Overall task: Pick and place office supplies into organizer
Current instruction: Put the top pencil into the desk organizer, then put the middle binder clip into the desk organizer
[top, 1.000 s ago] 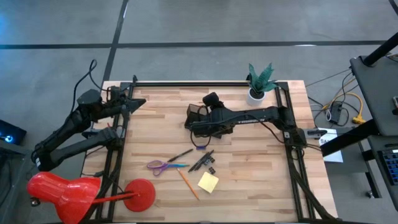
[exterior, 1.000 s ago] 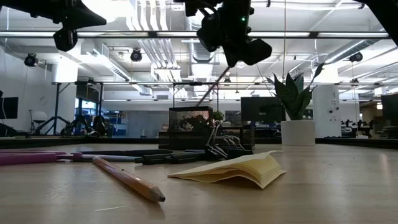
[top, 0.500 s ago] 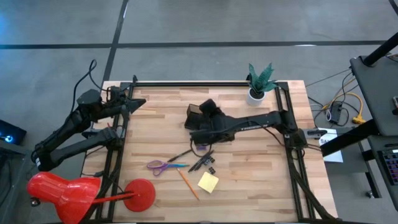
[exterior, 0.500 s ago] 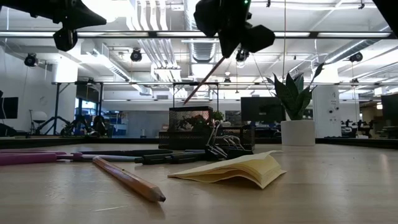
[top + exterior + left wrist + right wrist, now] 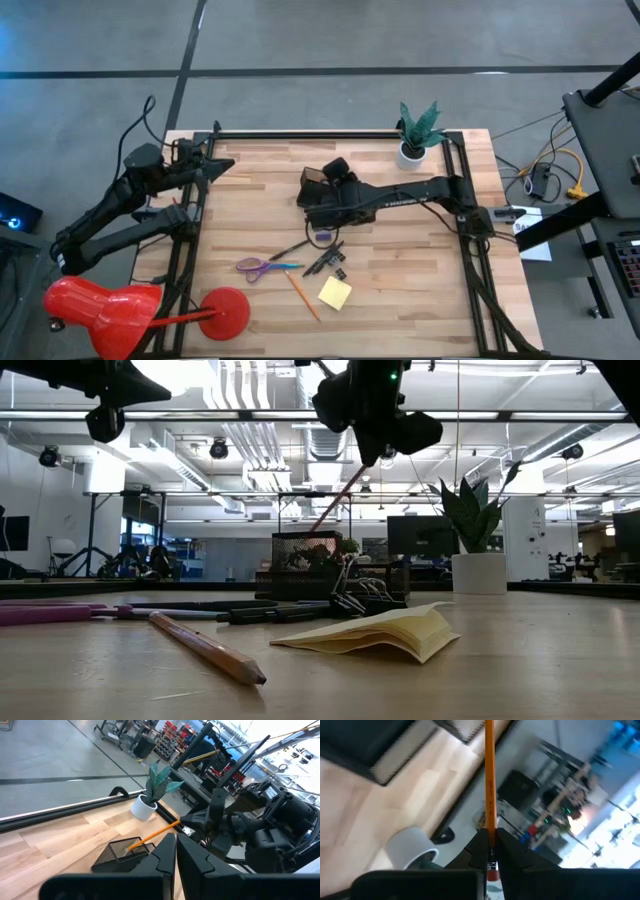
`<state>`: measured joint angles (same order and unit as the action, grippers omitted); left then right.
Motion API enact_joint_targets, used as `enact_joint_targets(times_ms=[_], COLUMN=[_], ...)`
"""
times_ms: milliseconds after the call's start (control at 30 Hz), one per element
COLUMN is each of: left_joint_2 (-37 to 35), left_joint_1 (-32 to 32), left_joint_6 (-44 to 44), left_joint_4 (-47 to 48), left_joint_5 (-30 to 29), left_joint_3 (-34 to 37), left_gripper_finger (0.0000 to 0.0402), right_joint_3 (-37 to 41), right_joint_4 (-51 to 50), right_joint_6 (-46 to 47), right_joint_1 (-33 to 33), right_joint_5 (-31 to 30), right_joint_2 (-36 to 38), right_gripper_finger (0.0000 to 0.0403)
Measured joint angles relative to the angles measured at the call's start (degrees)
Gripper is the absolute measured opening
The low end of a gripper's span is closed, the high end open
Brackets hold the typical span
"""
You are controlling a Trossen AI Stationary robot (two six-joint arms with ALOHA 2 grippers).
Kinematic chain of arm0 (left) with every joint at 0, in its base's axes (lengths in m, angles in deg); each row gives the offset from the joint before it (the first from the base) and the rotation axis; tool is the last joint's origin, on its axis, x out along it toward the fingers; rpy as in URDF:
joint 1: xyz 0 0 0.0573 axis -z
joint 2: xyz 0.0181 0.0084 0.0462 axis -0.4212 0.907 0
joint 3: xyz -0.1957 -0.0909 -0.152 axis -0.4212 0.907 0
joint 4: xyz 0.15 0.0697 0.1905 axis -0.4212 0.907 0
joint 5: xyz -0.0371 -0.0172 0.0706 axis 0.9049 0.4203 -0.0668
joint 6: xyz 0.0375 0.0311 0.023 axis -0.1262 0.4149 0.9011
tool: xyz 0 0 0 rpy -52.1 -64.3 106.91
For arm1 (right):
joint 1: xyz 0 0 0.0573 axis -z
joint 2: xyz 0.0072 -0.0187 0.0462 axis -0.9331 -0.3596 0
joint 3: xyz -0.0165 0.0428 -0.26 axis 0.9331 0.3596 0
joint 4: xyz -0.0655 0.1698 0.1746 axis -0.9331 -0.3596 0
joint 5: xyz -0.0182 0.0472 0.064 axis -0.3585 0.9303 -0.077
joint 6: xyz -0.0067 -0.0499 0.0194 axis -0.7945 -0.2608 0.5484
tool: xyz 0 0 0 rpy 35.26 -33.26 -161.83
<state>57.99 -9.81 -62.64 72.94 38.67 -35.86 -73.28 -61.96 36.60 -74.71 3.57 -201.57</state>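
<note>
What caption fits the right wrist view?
Right pincer shut on an orange pencil, its tip toward the wire-mesh organizer.

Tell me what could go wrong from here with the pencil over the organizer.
The right pincer grips the orange pencil only near its eraser end, so the long free tip could swing and miss the organizer.
The pencil hangs tilted above the mesh cup; its tip might catch the rim and tip or push the organizer.
If released at this slant, it may bounce out onto the table.
The left pincer waits at the table's edge.
</note>
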Motion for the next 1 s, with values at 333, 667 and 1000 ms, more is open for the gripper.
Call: enact_joint_targets(times_ms=[333,667,1000], left_joint_2=[-0.1,-0.2,-2.6], left_joint_1=[0.0,0.0,0.0], left_joint_6=[-0.2,-0.6,-0.5], left_joint_4=[-0.1,-0.6,-0.6], left_joint_5=[0.0,0.0,0.1], left_joint_3=[1.8,3.5,3.5], left_gripper_finger=[0.0,0.0,0.0], right_joint_3=[2.4,2.3,-0.7], right_joint_4=[3.6,10.7,3.7], right_joint_6=[-3.6,-5.6,5.9], right_joint_1=[0.2,0.1,-1.8], right_joint_5=[5.4,3.5,16.0], right_joint_2=[-0.4,-0.3,0.3], right_gripper_finger=[0.0022,0.0115,0.0169])
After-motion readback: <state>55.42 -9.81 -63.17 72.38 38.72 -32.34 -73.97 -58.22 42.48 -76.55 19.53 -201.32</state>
